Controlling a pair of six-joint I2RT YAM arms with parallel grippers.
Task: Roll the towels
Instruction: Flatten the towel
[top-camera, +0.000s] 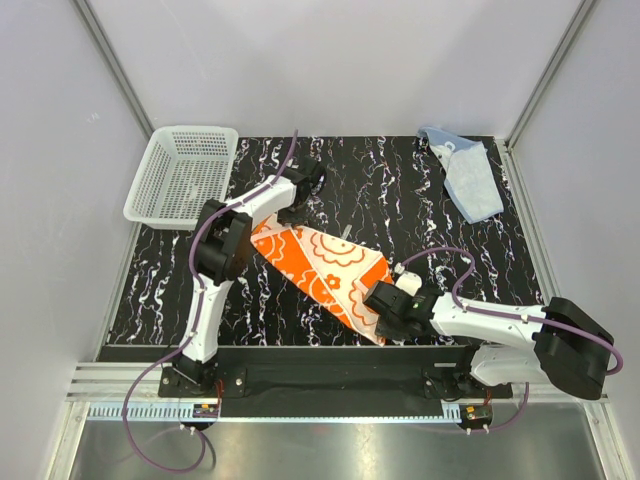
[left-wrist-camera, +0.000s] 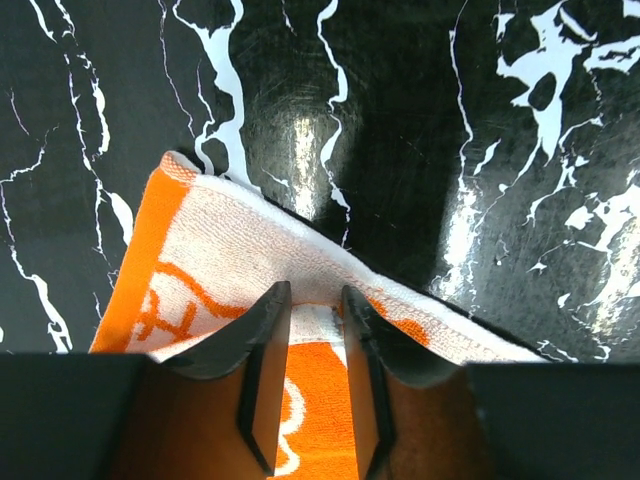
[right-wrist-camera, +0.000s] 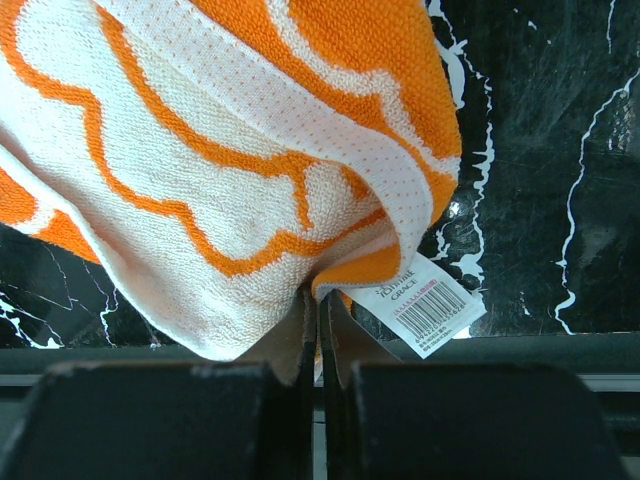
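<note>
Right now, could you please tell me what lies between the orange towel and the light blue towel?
Only bare marbled table lies between the orange towel and the light blue towel, as the top external view shows.

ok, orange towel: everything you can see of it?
The orange towel looks like terry cloth, orange with white scalloped and flower-like prints and a white hem. It lies spread diagonally on the black marble-look table between the arms, not yet rolled. The right gripper is shut on its near corner, which is folded over, with a white barcode label sticking out. The left gripper stands with jaws parted astride the hem at the other end.
</note>
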